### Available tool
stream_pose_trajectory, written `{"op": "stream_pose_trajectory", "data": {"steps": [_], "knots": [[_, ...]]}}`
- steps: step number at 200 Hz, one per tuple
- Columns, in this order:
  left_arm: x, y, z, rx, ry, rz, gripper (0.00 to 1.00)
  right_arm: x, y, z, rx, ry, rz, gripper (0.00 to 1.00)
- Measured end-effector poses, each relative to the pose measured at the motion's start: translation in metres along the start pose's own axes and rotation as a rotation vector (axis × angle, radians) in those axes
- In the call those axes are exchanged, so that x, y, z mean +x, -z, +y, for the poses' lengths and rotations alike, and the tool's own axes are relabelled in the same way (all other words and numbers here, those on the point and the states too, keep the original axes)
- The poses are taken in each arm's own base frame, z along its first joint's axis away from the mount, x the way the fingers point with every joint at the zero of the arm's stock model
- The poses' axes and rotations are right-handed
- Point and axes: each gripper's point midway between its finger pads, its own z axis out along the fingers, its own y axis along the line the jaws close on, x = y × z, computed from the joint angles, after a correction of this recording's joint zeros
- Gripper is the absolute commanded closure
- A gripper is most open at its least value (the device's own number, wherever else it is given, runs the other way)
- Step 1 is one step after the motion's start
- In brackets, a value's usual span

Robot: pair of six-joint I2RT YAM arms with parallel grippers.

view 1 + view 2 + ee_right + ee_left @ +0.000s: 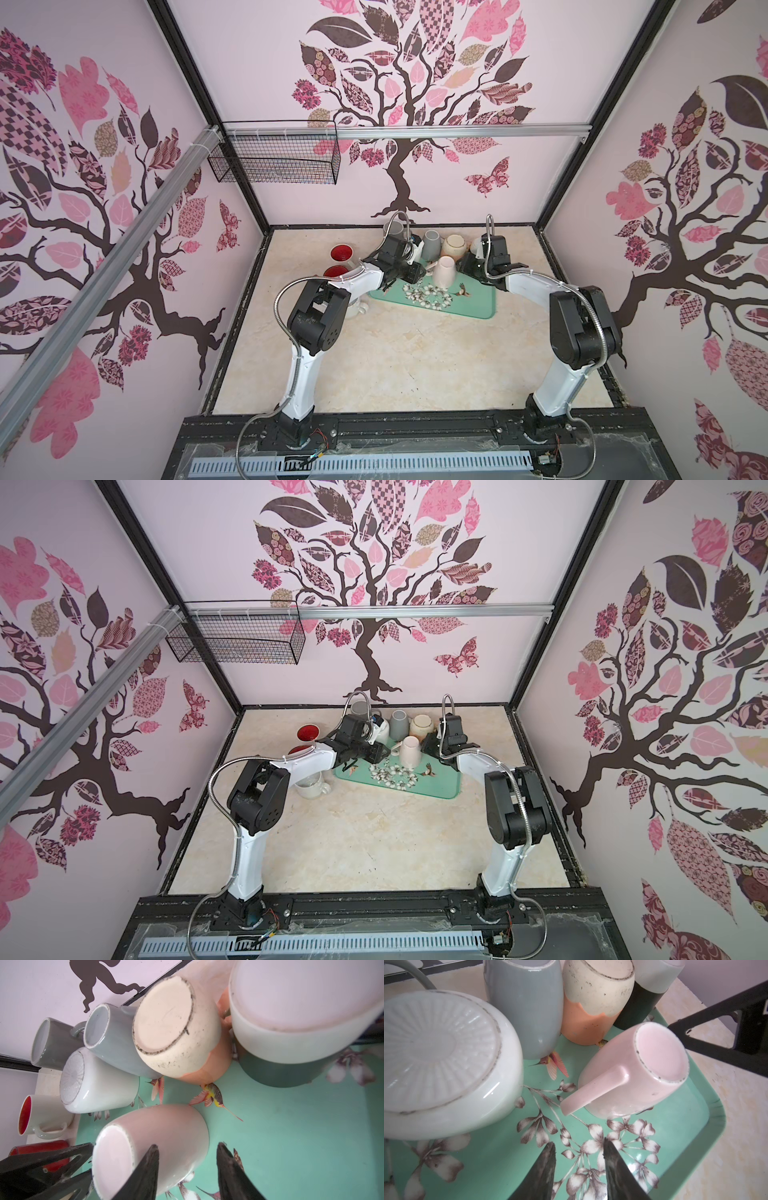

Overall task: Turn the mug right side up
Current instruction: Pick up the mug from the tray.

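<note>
Here, in both top views, the mug stands base-up on the tray, flanked closely by both arms. The left wrist view shows the left gripper parted and empty, with the handle pointing toward it. The right wrist view shows the right gripper parted and empty, one finger beside the mug's wall; contact cannot be told.

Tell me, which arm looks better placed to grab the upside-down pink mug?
Probably the left: the pink mug turns its handle toward the open left gripper. The right gripper, also open, has the mug mostly to one side of its gap.
</note>
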Motion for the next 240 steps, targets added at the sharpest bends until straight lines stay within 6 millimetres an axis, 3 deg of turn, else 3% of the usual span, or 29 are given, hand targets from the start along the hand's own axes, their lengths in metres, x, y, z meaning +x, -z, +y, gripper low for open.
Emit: {"op": "stream_pose_trajectory", "data": {"steps": [25, 57, 129, 171, 202, 240], "knots": [[0.011, -0.005, 0.001, 0.004, -0.096, 0.066, 0.43, 0.002, -0.004, -0.001, -0.003, 0.006, 0.020, 0.52], [0.020, -0.013, -0.001, 0.047, -0.254, 0.137, 0.42, 0.014, -0.005, -0.006, -0.005, -0.001, 0.049, 0.52], [0.004, -0.020, -0.006, 0.142, -0.537, 0.167, 0.42, 0.075, -0.009, -0.040, 0.044, -0.050, 0.165, 0.52], [-0.001, -0.016, -0.009, 0.181, -0.655, 0.160, 0.37, 0.080, -0.006, -0.037, 0.013, -0.070, 0.167, 0.53], [-0.012, -0.025, -0.011, 0.215, -0.719, 0.150, 0.37, 0.083, -0.001, -0.034, -0.009, -0.080, 0.169, 0.53], [-0.011, -0.033, -0.016, 0.277, -0.734, 0.158, 0.46, 0.088, 0.004, -0.033, -0.021, -0.082, 0.171, 0.53]]}}
